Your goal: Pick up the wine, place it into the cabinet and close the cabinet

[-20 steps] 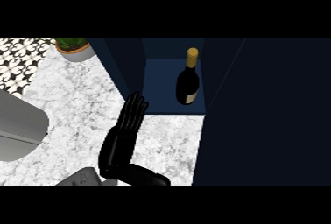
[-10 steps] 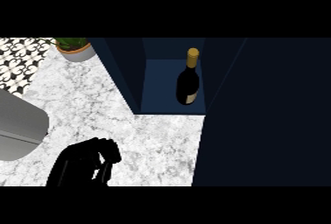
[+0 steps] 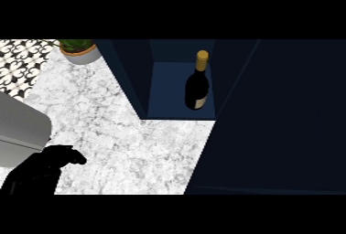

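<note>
The wine bottle (image 3: pixel 197 87), dark with a gold cap and a pale label, stands upright inside the dark blue cabinet (image 3: pixel 179 107), on its floor. The cabinet's left wall (image 3: pixel 128 77) rises beside it, and a large dark door panel (image 3: pixel 283 119) fills the right of the view. My left hand (image 3: pixel 46 168) is low at the lower left over the marble counter, far from the bottle, with its fingers curled and holding nothing. No right hand shows.
A potted plant (image 3: pixel 78 49) stands at the back left of the marble counter (image 3: pixel 135 146). A grey appliance (image 3: pixel 17 132) sits at the left edge, with patterned tiles (image 3: pixel 20 61) behind it.
My left hand was stretched out with straight fingers by the cabinet's left wall. It has drawn back down and to the left and curled its fingers. The bottle has not moved.
</note>
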`<action>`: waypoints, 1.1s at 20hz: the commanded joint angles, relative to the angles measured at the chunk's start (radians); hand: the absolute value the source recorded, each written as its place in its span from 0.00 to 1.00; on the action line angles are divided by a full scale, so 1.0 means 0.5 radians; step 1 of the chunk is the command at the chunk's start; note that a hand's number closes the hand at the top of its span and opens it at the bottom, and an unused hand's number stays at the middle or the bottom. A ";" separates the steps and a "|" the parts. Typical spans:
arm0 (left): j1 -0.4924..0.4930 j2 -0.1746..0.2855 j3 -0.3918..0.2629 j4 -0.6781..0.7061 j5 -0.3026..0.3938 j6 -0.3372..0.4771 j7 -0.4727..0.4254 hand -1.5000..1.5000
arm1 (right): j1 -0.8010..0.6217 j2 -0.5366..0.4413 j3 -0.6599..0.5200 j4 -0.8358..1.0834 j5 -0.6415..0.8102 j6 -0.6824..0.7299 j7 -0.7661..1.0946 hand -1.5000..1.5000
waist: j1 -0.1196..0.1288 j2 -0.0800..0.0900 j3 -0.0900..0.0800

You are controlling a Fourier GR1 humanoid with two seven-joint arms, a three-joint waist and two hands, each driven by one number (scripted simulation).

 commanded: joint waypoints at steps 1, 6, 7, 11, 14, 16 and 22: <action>0.280 0.246 0.198 -0.068 0.118 -0.250 -0.106 0.00 | -0.092 0.053 0.341 -0.164 0.216 -0.181 0.172 1.00 | 0.025 -0.008 -0.002; 0.343 0.234 0.337 0.123 0.201 -0.345 -0.158 0.00 | -0.396 0.054 0.712 0.080 0.391 -0.468 0.237 1.00 | 0.033 -0.009 -0.006; 0.362 0.238 0.350 0.066 0.218 -0.322 -0.132 0.00 | -0.411 0.054 0.802 0.095 0.437 -0.540 0.219 1.00 | 0.018 -0.006 -0.003; 0.477 0.316 0.448 0.217 0.249 -0.548 -0.212 0.00 | -0.706 0.053 0.886 0.303 0.489 -0.927 0.120 1.00 | 0.054 -0.006 -0.007; 0.484 0.388 0.543 0.284 0.326 -0.654 -0.180 0.00 | -0.847 0.047 0.906 0.368 0.548 -1.057 0.101 1.00 | 0.052 -0.007 -0.010; 0.617 0.397 0.530 0.276 0.283 -0.723 -0.259 0.00 | -0.899 0.044 0.866 0.386 0.592 -1.191 0.089 1.00 | 0.082 -0.015 -0.008; 0.659 0.537 0.674 0.396 0.318 -0.970 -0.244 0.00 | -1.166 0.039 0.666 0.492 0.527 -1.422 0.041 1.00 | 0.098 0.005 -0.008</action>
